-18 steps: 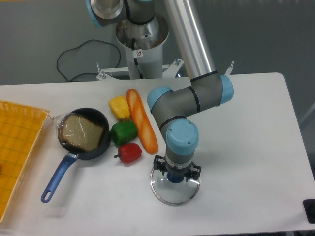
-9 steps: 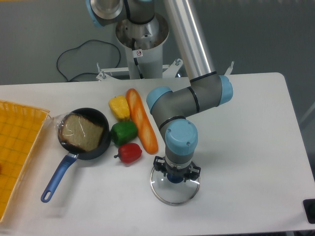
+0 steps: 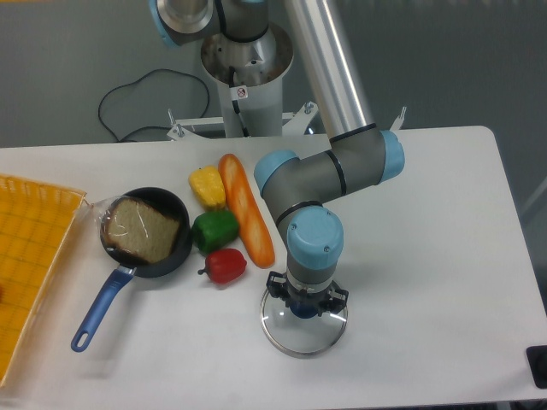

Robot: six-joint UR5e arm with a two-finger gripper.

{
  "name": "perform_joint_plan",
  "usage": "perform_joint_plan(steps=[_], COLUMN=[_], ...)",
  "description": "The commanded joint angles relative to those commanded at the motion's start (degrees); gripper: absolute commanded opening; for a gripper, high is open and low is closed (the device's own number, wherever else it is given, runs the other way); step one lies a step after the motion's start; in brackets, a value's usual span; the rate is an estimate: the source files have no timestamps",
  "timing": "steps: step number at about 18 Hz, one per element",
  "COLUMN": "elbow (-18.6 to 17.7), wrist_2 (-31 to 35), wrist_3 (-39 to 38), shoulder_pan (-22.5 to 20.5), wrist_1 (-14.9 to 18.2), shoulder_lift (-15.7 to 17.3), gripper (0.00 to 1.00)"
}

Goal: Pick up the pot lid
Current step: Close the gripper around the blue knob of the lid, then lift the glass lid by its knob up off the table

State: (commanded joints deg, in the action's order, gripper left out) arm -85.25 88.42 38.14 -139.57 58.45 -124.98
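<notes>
Gripper [image 3: 306,298] positioned directly over the pot lid [image 3: 301,341], at its blue knob [image 3: 304,310]; whether the fingers stand apart or clamp the knob cannot be determined. Lid lies on the table [image 3: 440,256], near the red pepper [image 3: 226,266].

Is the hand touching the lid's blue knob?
Cannot tell. Camera view: the hand overlaps the blue knob from above, so any contact or gap is hidden.
</notes>
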Motion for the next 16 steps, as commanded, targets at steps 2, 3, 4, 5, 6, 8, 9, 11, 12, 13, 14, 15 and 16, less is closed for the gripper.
perform_joint_plan(steps=[2, 3, 4, 5, 6, 8, 9, 11, 12, 13, 14, 15, 16], elbow=[0.0, 0.0, 0.0, -0.1, -0.1, -0.2, -0.2, -0.3, -0.4, -0.6, -0.9, -1.4, -2.1], wrist_2=[-0.1, 0.0, 0.1, 0.4, 1.0, 1.3, 1.3, 1.5, 2.3, 3.0, 3.4, 3.4, 3.4], wrist_3=[0.1, 0.1, 0.2, 0.2, 0.2, 0.3, 0.3, 0.3, 0.4, 1.0, 1.8, 2.6, 3.3], shoulder_pan=[0.0, 0.0, 0.0, 0.0, 0.0, 0.0, 0.0, 0.1, 0.1, 0.3, 0.7, 0.7, 0.7], wrist_1=[0.0, 0.0, 0.0, 0.0, 0.1, 0.3, 0.4, 0.4, 0.4, 0.6, 0.7, 0.7, 0.8], shoulder_lift=[0.2, 0.3, 0.4, 0.7, 0.9, 1.4, 1.6, 1.9, 2.0, 2.3, 2.6, 3.1, 3.9], gripper=[0.31, 0.31, 0.31, 0.3, 0.28, 0.26, 0.25, 0.24, 0.22, 0.22, 0.22, 0.22, 0.22])
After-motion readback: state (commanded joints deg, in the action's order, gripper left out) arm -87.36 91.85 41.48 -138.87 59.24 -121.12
